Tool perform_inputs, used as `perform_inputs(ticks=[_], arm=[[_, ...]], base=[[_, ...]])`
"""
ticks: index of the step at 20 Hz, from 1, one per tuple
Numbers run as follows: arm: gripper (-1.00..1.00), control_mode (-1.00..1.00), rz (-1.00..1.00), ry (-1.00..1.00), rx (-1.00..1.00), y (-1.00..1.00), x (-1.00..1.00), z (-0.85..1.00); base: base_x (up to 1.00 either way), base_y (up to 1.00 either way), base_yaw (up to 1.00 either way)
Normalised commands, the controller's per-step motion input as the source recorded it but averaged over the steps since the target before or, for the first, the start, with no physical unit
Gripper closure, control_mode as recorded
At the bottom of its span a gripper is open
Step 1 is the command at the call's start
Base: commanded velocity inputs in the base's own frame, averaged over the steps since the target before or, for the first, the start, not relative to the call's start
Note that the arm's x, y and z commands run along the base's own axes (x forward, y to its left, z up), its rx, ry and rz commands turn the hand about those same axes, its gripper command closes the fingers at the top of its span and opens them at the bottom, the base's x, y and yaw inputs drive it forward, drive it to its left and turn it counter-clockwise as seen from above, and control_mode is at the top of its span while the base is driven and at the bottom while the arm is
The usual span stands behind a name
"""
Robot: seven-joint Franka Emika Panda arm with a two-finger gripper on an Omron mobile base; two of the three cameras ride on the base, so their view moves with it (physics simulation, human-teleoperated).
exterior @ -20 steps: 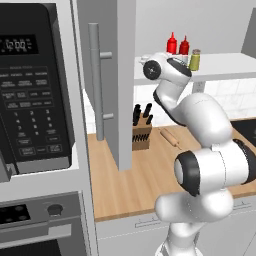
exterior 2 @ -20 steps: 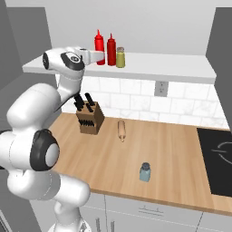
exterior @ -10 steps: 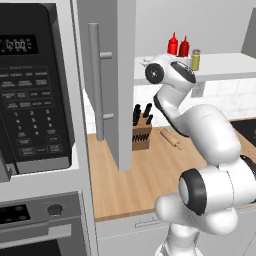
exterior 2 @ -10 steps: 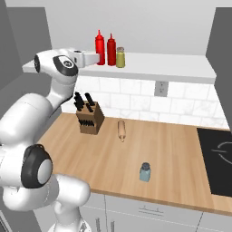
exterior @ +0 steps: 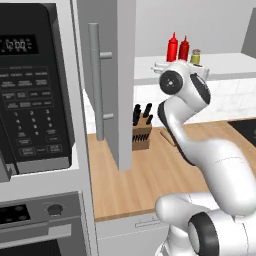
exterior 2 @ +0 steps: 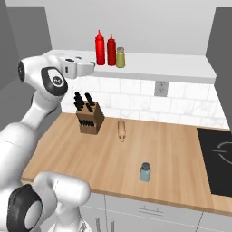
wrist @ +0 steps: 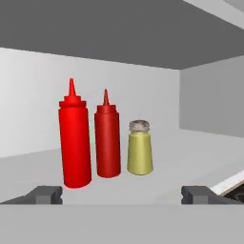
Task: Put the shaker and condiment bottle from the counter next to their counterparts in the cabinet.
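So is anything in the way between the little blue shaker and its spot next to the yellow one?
Nothing visible. The shaker stands alone on the counter, and the shelf beside the yellow-green shaker is bare.

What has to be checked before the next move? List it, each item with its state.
1. Gripper open, nothing between its jaws: ok.
2. Condiment bottle upright on the cabinet shelf, beside the darker red bottle: ok.
3. Gripper clear of both bottles and of the yellow-green shaker: ok, bare shelf lies between them in the hand view.
4. Shaker upright on the counter, nothing close around it: ok.
5. Free shelf beside the yellow-green shaker for the shaker: ok.
6. Shaker next to its counterpart: not ok, not yet done.
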Motion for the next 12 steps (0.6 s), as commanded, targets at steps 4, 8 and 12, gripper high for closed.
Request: perform_inputs(ticks=[4, 8, 12], arm=[[-1.00, -1.00, -0.01, -0.01, 0.08, -0.31, -1.00, 0.16], [-1.00, -1.00, -0.11, -0.02, 0.08, -0.52, -0.99, 0.00], [-1.00, -1.00, -0.19, -0.04, 0.07, -0.71, -1.00, -0.02]], base=[[0.00, 0.00, 0.00], [0.00, 0.00, 0.00], [0.00, 0.00, 0.00]])
